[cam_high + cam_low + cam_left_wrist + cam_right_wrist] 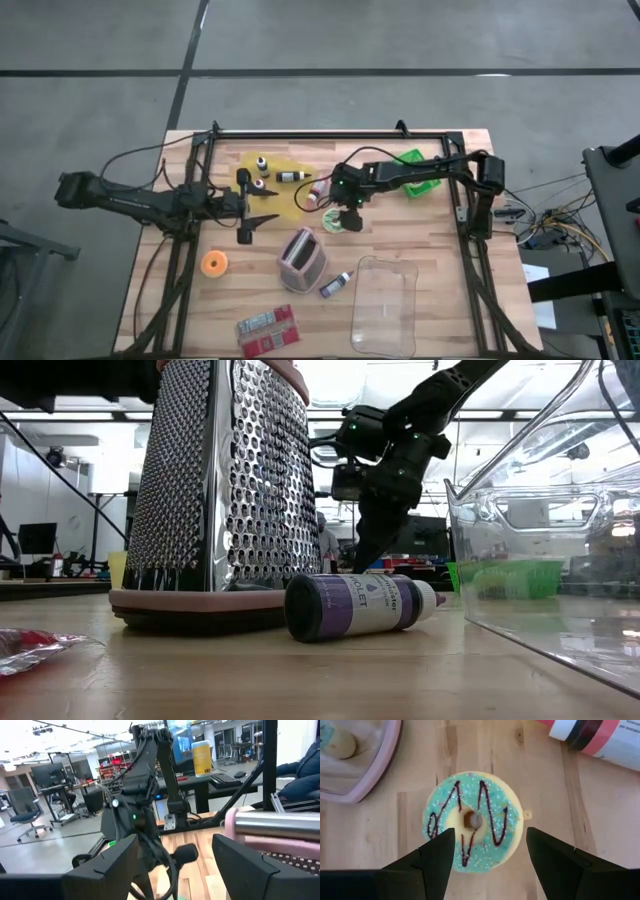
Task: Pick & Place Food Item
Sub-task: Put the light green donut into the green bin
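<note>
Right wrist view: right end effector (487,857) fingers apart over round teal-iced, sprinkled donut (474,820) on wood tabletop (380,835).

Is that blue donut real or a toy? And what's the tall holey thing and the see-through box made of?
The donut looks like a toy, maybe foam or soft plastic: matte, with a small tab on its edge. The grater looks like shiny metal, full of punched holes, on a pink base that may be plastic. The box looks like clear glossy plastic.
</note>
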`<action>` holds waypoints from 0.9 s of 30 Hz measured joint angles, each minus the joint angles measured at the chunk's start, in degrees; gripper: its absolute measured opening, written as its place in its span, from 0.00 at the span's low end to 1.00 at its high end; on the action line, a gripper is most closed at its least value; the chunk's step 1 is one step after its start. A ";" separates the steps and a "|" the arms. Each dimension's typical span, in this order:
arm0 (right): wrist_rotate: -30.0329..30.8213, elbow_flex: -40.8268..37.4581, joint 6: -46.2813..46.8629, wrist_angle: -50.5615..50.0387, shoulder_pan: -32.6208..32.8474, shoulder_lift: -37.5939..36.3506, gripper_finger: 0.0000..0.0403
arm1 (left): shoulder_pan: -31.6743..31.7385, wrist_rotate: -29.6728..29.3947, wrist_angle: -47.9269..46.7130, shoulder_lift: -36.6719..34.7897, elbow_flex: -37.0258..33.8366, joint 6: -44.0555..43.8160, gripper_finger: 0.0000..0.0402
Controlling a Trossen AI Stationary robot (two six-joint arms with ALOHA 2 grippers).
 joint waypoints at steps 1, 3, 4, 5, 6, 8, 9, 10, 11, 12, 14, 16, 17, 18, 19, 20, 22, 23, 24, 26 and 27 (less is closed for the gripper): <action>0.04 0.00 0.36 0.05 0.00 0.11 0.59 | -0.04 0.03 -1.04 -0.62 0.42 0.13 0.65; 0.11 0.00 1.14 0.24 -0.01 0.77 0.59 | -0.11 0.26 -2.58 -1.66 0.89 0.15 0.65; 0.19 0.00 1.63 0.27 -0.04 1.09 0.59 | -0.15 0.34 -3.10 -2.19 0.91 0.15 0.65; 0.30 -0.04 2.00 0.26 -0.04 1.59 0.59 | -0.19 0.43 -3.26 -2.61 0.89 0.15 0.65; 0.27 0.03 2.14 0.46 -0.04 2.31 0.59 | -0.22 0.43 -3.25 -2.98 0.87 0.15 0.65; 0.23 0.48 2.31 0.56 0.07 4.13 0.60 | -0.25 0.45 -3.56 -3.83 0.81 0.15 0.65; 0.18 0.81 2.42 0.50 0.11 5.18 0.60 | -0.35 0.45 -3.64 -4.14 0.80 0.13 0.65; 0.16 1.42 2.58 0.34 0.22 6.20 0.60 | -0.40 0.47 -3.65 -4.56 0.80 0.11 0.65; -0.01 2.06 2.76 0.38 0.22 7.03 0.60 | -0.50 0.53 -3.89 -4.99 0.78 0.11 0.65; -0.03 2.88 2.76 -0.12 0.27 7.79 0.60 | -0.66 0.65 -3.90 -5.34 0.78 0.11 0.65; -0.12 4.21 2.44 -1.32 0.33 9.11 0.60 | -0.99 0.64 -4.71 -5.96 0.76 0.10 0.65; -0.16 5.16 2.33 -1.58 0.33 9.74 0.60 | -1.24 0.65 -5.15 -6.29 0.72 0.08 0.65; -0.05 5.46 2.33 -1.49 0.35 9.81 0.59 | -1.37 0.65 -5.15 -6.33 0.72 0.06 0.65; -0.01 5.71 2.31 -1.48 0.37 9.80 0.59 | -1.43 0.65 -5.18 -6.40 0.72 0.06 0.65; 0.01 5.93 2.29 -1.50 0.37 9.83 0.59 | -1.51 0.65 -5.26 -6.38 0.72 0.05 0.65; 0.03 6.14 2.31 -1.50 0.37 9.80 0.59 | -1.51 0.65 -5.29 -6.38 0.72 0.04 0.65; 0.09 6.41 2.30 -1.54 0.37 9.80 0.57 | -1.55 0.65 -5.32 -6.38 0.72 -0.07 0.65; 0.13 6.55 2.29 -1.67 0.37 9.82 0.56 | -1.55 0.65 -5.36 -6.36 0.72 -0.07 0.65; 0.23 6.62 2.29 -1.80 0.37 9.83 0.55 | -1.55 0.65 -5.35 -6.36 0.72 -0.07 0.65; 0.34 6.61 2.20 -1.89 0.47 9.83 0.52 | -1.55 0.65 -5.35 -6.36 0.72 -0.07 0.65; 0.53 6.53 2.19 -1.89 0.60 9.83 0.49 | -1.55 0.65 -5.38 -6.35 0.72 -0.08 0.65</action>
